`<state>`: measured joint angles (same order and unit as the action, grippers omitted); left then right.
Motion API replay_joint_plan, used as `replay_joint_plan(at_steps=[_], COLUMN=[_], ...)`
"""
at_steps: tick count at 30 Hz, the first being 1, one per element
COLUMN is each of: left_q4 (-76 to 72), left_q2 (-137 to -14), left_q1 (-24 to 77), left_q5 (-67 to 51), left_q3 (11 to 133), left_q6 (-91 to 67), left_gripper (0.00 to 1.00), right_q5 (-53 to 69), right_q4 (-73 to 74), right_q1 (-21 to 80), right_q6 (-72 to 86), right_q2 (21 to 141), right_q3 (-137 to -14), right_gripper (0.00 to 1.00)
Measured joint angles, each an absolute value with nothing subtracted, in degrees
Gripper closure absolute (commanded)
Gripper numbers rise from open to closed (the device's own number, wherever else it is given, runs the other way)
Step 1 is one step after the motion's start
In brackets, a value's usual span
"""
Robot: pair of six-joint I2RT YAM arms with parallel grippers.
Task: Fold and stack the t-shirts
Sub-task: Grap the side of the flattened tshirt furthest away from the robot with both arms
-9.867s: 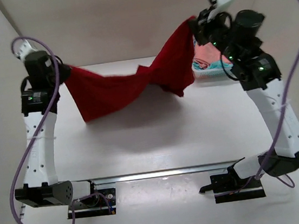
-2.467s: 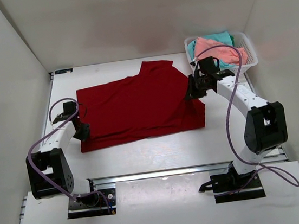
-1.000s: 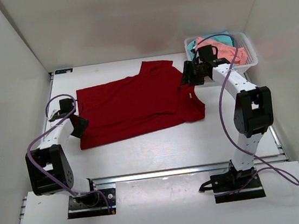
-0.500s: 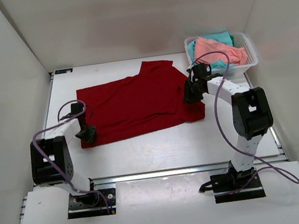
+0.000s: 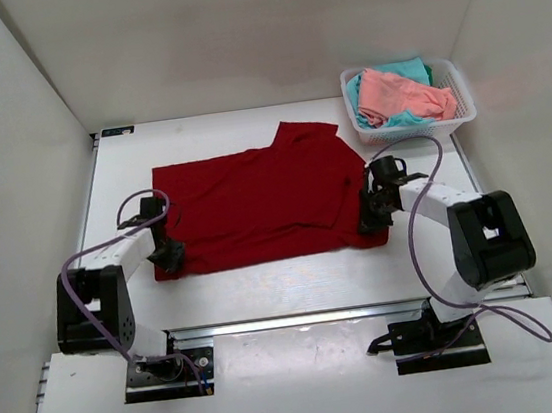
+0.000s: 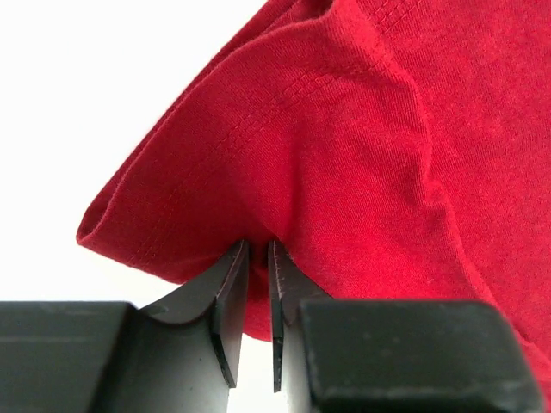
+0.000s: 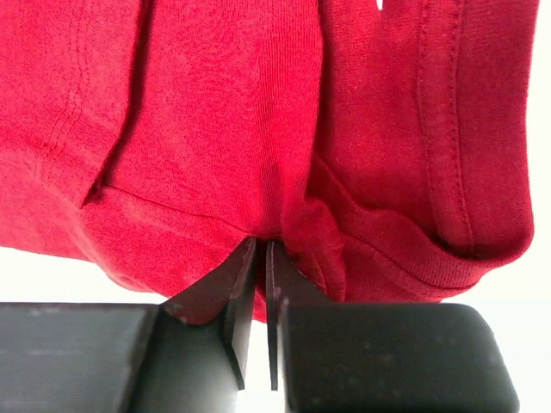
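The large dark red t-shirt (image 5: 256,204) lies spread on the table, its near edge by both grippers. My left gripper (image 5: 168,257) is shut on the shirt's near left corner (image 6: 172,224), low on the table. My right gripper (image 5: 370,223) is shut on the shirt's near right corner (image 7: 284,206), where the cloth is bunched into folds. The salmon pink t-shirt (image 5: 398,94) and the teal t-shirt (image 5: 408,118) lie in the white mesh basket (image 5: 462,115) at the back right.
White walls close in the table on the left, back and right. The basket stands against the right wall just behind my right arm. Purple cables loop from both arms.
Both grippers have drawn the red shirt's near edge toward the front of the table, and the whole shirt has slid nearer. Its right side, folded over earlier, still shows the fold.
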<state>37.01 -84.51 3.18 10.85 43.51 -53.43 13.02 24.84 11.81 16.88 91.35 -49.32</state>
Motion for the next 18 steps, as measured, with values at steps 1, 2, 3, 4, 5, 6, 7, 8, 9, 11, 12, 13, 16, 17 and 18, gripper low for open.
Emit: replay_joint_plan(at_steps=[1, 2, 3, 4, 5, 6, 7, 8, 9, 11, 12, 13, 16, 17, 18], left_q4=[37.5, 37.95, 38.81, 39.64, 40.71, 41.76, 43.22, 44.69, 46.24, 49.67, 51.07, 52.18, 55.44, 55.68, 55.64], left_q2=[-83.05, -81.34, -79.53, -77.47, -75.59, -73.6, -71.77, -70.08, -68.58, -66.5, -65.73, -65.01, -63.86, -63.77, -63.86], left_q1=[3.36, 3.53, 3.55, 3.53, 3.51, 3.51, 3.49, 3.51, 3.55, 3.6, 3.6, 3.6, 3.6, 3.6, 3.44], left_q5=[10.76, 10.61, 10.44, 10.22, 10.0, 9.78, 9.61, 9.39, 9.04, 7.77, 7.16, 6.55, 5.04, 4.86, 4.58], left_q3=[42.26, 40.88, 39.48, 37.85, 36.53, 35.29, 34.09, 33.15, 32.4, 31.81, 31.86, 32.12, 36.56, 38.87, 41.41], left_q6=[-53.06, -52.64, -52.18, -51.83, -51.57, -51.37, -51.22, -51.05, -50.89, -50.59, -50.48, -50.43, -50.89, -50.98, -51.13], left_gripper=[0.74, 0.75, 0.75, 0.75, 0.76, 0.75, 0.75, 0.75, 0.73, 0.69, 0.67, 0.65, 0.59, 0.59, 0.58], right_q5=[13.02, 12.95, 12.86, 12.82, 12.73, 12.67, 12.51, 12.32, 12.05, 11.2, 11.05, 11.03, 10.24, 9.91, 9.87], right_q4=[25.58, 26.55, 27.86, 28.93, 30.24, 31.77, 33.54, 35.68, 38.19, 41.63, 43.9, 45.82, 49.93, 50.35, 50.43], right_q1=[12.01, 12.32, 12.64, 13.04, 13.54, 13.93, 14.26, 14.72, 15.51, 17.1, 17.8, 18.26, 18.28, 18.09, 17.61], right_q6=[17.21, 17.69, 18.06, 18.52, 19.05, 19.57, 20.05, 20.78, 21.34, 22.41, 22.96, 23.44, 24.21, 24.23, 23.99], right_q2=[89.84, 88.23, 86.52, 84.77, 82.74, 80.75, 78.72, 76.9, 75.33, 73.01, 72.05, 71.55, 71.16, 71.09, 71.0], right_q3=[-47.86, -46.39, -44.97, -43.46, -41.85, -40.29, -38.87, -37.87, -37.58, -38.04, -39.22, -40.88, -48.07, -50.5, -52.8], right_gripper=[0.94, 0.95, 0.96, 0.97, 0.97, 0.98, 0.98, 0.96, 0.95, 0.91, 0.87, 0.83, 0.7, 0.69, 0.68])
